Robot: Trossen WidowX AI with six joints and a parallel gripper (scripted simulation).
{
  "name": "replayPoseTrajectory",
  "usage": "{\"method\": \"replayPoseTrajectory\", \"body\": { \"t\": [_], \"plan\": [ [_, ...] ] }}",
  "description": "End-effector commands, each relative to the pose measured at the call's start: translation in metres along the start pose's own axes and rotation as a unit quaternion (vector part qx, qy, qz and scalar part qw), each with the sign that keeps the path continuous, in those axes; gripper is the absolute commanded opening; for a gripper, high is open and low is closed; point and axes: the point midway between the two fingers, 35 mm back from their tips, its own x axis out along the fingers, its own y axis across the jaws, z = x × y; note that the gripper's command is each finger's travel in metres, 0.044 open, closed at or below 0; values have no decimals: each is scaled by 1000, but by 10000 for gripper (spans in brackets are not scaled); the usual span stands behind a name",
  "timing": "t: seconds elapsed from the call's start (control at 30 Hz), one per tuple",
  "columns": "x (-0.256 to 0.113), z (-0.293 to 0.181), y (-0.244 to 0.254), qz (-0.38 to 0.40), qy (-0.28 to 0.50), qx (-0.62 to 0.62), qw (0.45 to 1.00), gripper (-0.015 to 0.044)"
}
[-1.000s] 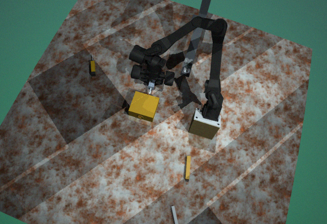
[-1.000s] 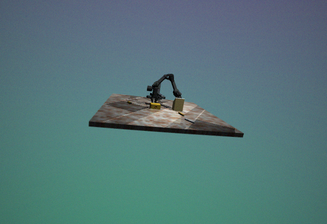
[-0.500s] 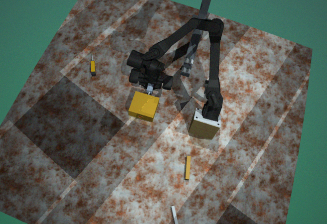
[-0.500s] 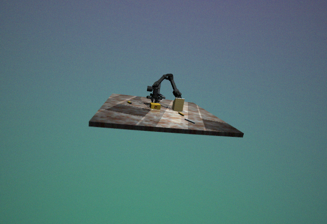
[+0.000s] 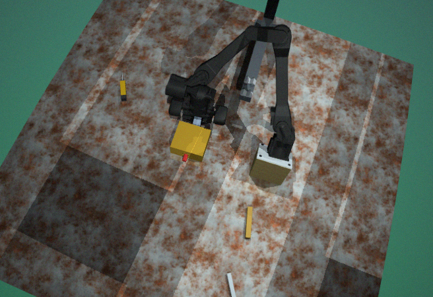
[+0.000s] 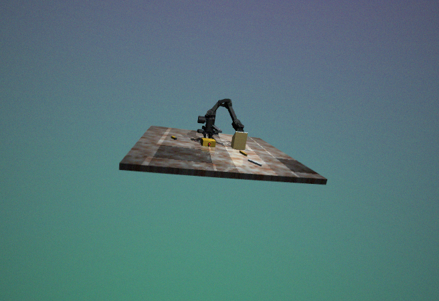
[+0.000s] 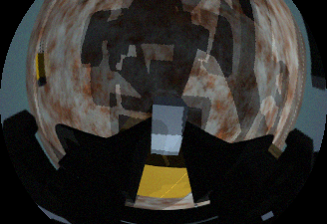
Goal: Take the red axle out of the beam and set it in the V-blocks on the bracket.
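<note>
fingers (image 5: 207, 120) (image 6: 205, 135) grip grey tool (image 5: 197, 121) (image 7: 167, 123); red axle (image 5: 185, 157) (image 6: 209, 144) pokes from yellow beam (image 5: 189, 139) (image 6: 206, 140) (image 7: 162, 180).

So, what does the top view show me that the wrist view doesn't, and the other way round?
Only the top view: the red axle's end poking out of the beam, and a white strip on the table.

Only the wrist view: the dark fingers on both sides of a grey block.

Both: the yellow beam, that grey block, held in the hand, and a small yellow tool with a dark end.
</note>
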Motion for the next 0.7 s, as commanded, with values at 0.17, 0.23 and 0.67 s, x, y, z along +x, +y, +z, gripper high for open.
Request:
{"method": "replayPoseTrajectory", "body": {
  "t": [0.17, 0.23, 0.67],
  "plan": [
    [0, -3, 0, 0, 0, 1, 1000, 0],
    [0, -3, 0, 0, 0, 1, 1000, 0],
    [0, 53, -5, 0, -1, 1, 1000, 0]
  ]
}}
